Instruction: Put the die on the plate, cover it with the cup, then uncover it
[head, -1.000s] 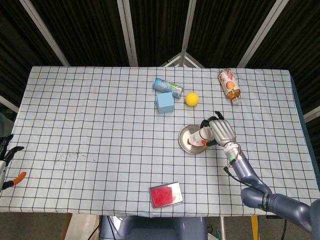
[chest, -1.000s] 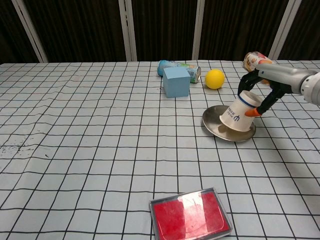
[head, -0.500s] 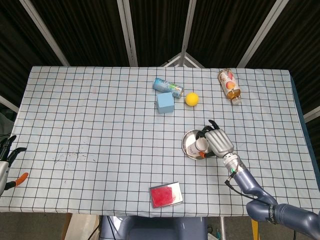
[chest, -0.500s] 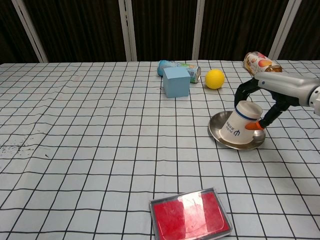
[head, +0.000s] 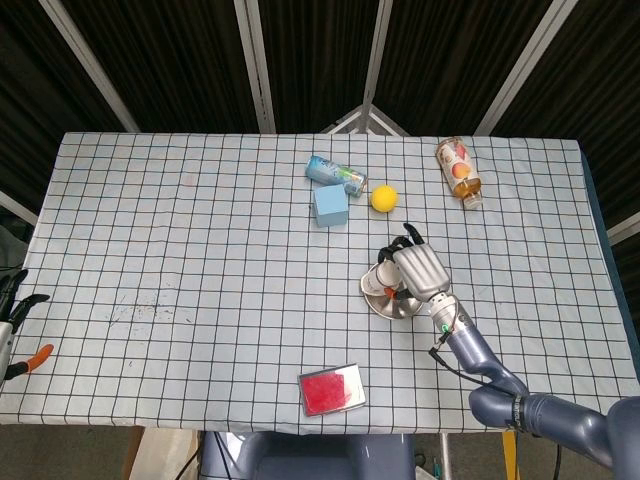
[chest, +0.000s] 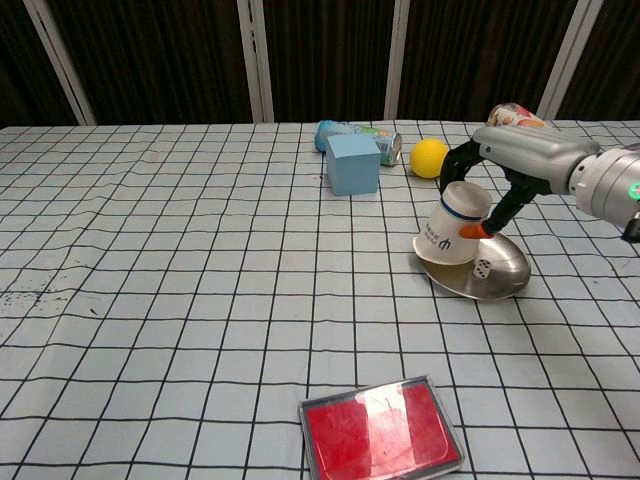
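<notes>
Your right hand (chest: 490, 170) holds the cup (chest: 452, 224), now tipped up and swung left off the plate (chest: 500, 283), which has itself slid. Half a second ago the cup hid the die (chest: 481, 268); now it lies bare on the plate, so uncovering is nearly done. Your left hand (head: 12, 320) waits open.

White paper cup (chest: 451, 226), upside down and tilted, lifted off the steel plate's (chest: 505, 285) 10 o'clock edge, white die (chest: 481, 268) exposed mid-plate.
</notes>
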